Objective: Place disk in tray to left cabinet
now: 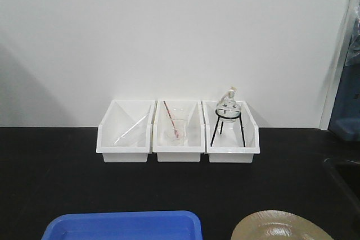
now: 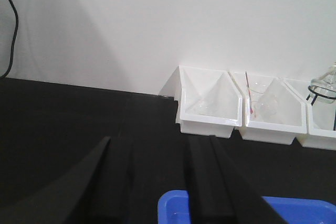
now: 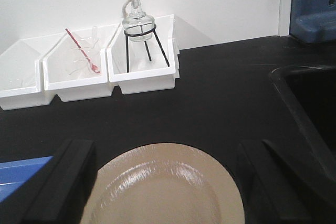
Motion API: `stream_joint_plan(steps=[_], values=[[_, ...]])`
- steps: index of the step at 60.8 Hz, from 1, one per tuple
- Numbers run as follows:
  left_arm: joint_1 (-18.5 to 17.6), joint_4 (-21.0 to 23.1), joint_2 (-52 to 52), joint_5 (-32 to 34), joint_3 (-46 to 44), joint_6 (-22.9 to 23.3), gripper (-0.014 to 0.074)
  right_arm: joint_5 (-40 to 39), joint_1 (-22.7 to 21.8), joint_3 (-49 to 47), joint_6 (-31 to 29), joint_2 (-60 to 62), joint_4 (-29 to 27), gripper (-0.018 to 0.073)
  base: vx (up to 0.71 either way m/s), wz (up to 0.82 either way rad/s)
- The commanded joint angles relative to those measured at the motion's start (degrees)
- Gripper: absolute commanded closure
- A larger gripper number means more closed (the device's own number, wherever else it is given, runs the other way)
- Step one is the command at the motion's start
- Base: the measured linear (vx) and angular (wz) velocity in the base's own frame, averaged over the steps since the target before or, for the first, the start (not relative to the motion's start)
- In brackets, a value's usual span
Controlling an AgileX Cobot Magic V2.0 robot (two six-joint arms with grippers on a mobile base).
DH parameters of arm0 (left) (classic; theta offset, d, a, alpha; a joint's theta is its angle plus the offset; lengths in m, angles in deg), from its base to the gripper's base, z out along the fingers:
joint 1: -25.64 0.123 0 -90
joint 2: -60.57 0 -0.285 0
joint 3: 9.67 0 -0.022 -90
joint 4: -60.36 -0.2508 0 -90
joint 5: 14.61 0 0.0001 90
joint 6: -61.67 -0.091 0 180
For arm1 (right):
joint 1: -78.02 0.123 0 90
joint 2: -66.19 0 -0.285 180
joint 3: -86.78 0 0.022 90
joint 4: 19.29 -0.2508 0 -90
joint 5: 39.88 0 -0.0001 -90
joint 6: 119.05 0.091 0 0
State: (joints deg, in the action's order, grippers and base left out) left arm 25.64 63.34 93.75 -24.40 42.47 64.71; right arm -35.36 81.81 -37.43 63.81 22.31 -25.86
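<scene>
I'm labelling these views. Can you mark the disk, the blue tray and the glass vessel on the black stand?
disk (image 3: 168, 187): right wrist view, centre of its tan face.
blue tray (image 1: 124, 227): front view, bare floor inside.
glass vessel (image 3: 138, 22): right wrist view, its round body.

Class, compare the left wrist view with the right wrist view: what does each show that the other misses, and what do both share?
Only the left wrist view: a black cable at the far left and the left tool, open. Only the right wrist view: the disk, the dark basin and the right tool, open. Both: the white bins, the blue tray, the black table.
</scene>
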Motion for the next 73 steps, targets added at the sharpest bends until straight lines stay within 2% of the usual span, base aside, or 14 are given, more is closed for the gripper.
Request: stream_joint_plan(steps=[1,7,12,21,26,31,34,40,51,62,68,73], values=[[-0.34,0.23,0.46,3.36,-1.86,0.54,0.0219,-2.88,-0.34,-1.81,-0.11,-0.38,-0.09,-0.0060,0.00,0.00],[-0.34,0.23,0.46,0.26,-1.86,0.54,0.0220,2.94,-0.39,-3.13,0.26,-0.45,-0.36,-0.0039,0.00,0.00],[-0.34,0.23,0.46,-3.07,-1.86,0.54,0.0216,10.43,-0.39,-6.25,3.35,-2.71,-1.96,-0.0036,0.00,0.00],[-0.34,0.23,0.46,-7.62,-1.91,0.54,0.0203,22.65,-0.39,-13.47,17.42,-10.31,-2.09,-0.0034,0.00,0.00],[-0.34,0.23,0.46,-8.30,-1.91,0.54,0.0201,23.86,-0.39,-16.27,24.40,-14.89,1.68,-0.0034,0.00,0.00],[-0.34,0.23,0.46,-8.03,-1.91,0.54,0.0201,21.87,-0.39,-18.01,30.62,-20.49,7.35,-0.0033,0.00,0.00],[-0.34,0.23,0.46,-7.96,-1.91,0.54,0.0201,22.03,-0.39,-18.74,34.16,-23.29,8.37,-0.0033,0.00,0.00],[-0.34,0.23,0.46,-7.96,-1.91,0.54,0.0201,25.38,-0.39,-19.84,37.58,-30.03,8.05,-0.0033,0.00,0.00],[-0.34,0.23,0.46,-7.96,-1.91,0.54,0.0201,25.23,-0.60,-20.30,37.60,-39.76,7.20,-0.0033,0.00,0.00],[-0.34,0.23,0.46,-7.96,-1.91,0.54,0.0201,24.47,-5.20,-20.30,33.93,-43.04,4.00,-0.0033,0.00,0.00],[-0.34,0.23,0.46,-7.96,-1.91,0.54,0.0201,22.59,-7.75,-20.30,25.90,-43.28,-1.33,-0.0022,0.00,0.00],[-0.34,0.23,0.46,-7.96,-1.91,0.54,0.0201,20.77,-8.54,-20.30,18.72,-43.62,-8.53,-0.0002,0.00,0.00]])
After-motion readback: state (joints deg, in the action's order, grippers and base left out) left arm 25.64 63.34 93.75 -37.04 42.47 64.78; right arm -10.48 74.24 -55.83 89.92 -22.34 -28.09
